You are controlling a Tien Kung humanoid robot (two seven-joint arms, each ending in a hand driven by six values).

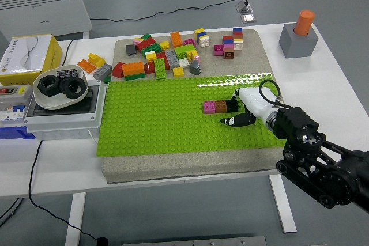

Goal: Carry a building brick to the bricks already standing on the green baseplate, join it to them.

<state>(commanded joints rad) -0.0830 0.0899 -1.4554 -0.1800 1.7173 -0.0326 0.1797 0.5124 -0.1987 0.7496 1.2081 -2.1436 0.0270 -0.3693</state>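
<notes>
Black fingers (233, 120) of the right hand (245, 112), curled low against the green baseplate (150, 125), right beside the black end of a short row; whether gripping that brick or merely pressed to it, cannot tell. Three joined bricks in the row: pink brick (209, 106), brown brick (221, 106), black brick (232, 105), standing toward the right half of the plate, below a shiny strip along its far edge. One white wrist shell behind the fingers, one looped black cable above it, one black arm (323, 168) running off toward the lower right corner. Wide bare studs to the left of the row and in front of it, open room there; little margin between hand and the plate's right edge. Beyond the plate's far edge, on a grey mat (190, 168), one loose pile of bricks (164, 56) in many colours, plus two small stacks (230, 43) to its right. One grey block with an orange peg (300, 34) at the far right of the white desk (323, 79). At left, one white bowl of black parts (60, 87) on a grey switch box, one yellow carton (29, 56). Grey floor behind, one white heater (43, 7), one cable trailing to a small adapter.
</notes>
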